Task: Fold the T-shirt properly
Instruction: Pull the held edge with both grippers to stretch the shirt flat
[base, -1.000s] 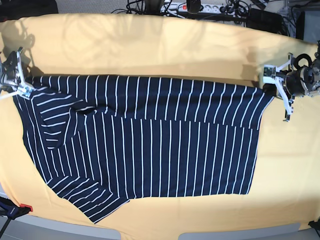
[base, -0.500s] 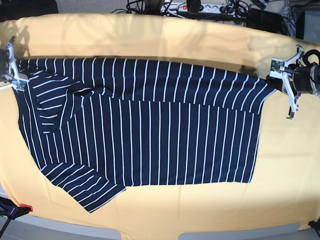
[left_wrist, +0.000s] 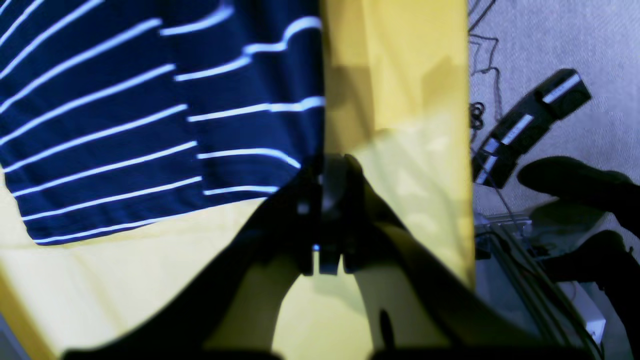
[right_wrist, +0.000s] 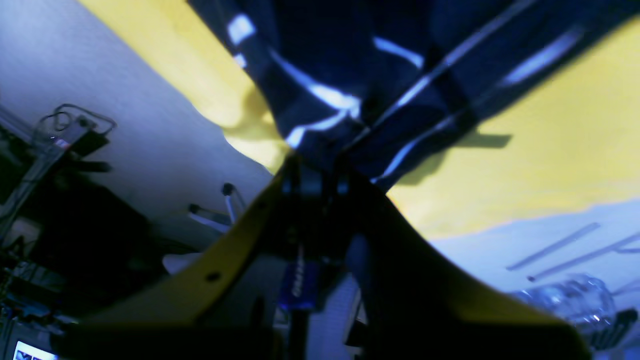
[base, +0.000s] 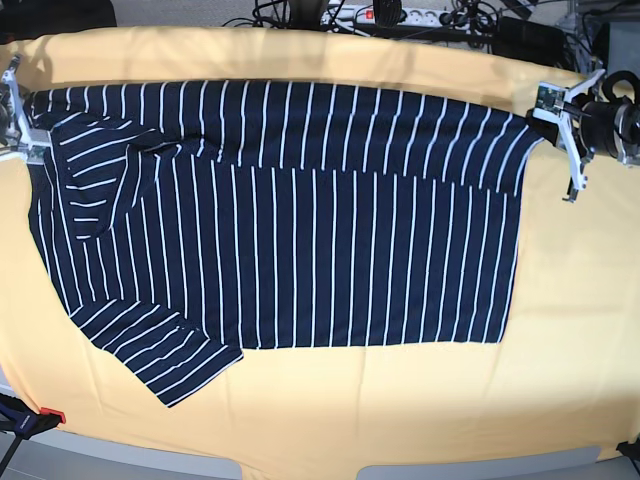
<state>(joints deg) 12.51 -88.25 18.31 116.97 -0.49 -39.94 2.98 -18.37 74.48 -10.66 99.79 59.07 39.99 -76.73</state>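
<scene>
The T-shirt (base: 290, 220) is soft dark cloth with thin white stripes. Its far edge is held up off the smooth yellow cloth (base: 560, 330), between the two grippers. The left gripper (base: 545, 108) is pinching one far corner of the shirt. The right gripper (base: 22, 125) is pinching the other far corner, where the cloth bunches into folds.

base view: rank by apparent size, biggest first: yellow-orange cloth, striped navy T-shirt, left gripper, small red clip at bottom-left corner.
1. Plain yellow-orange cloth, covering the whole table.
2. Dark navy T-shirt with thin white stripes.
3. Left gripper, metal frame at the shirt's right corner.
4. Small red clip, tiniest.
</scene>
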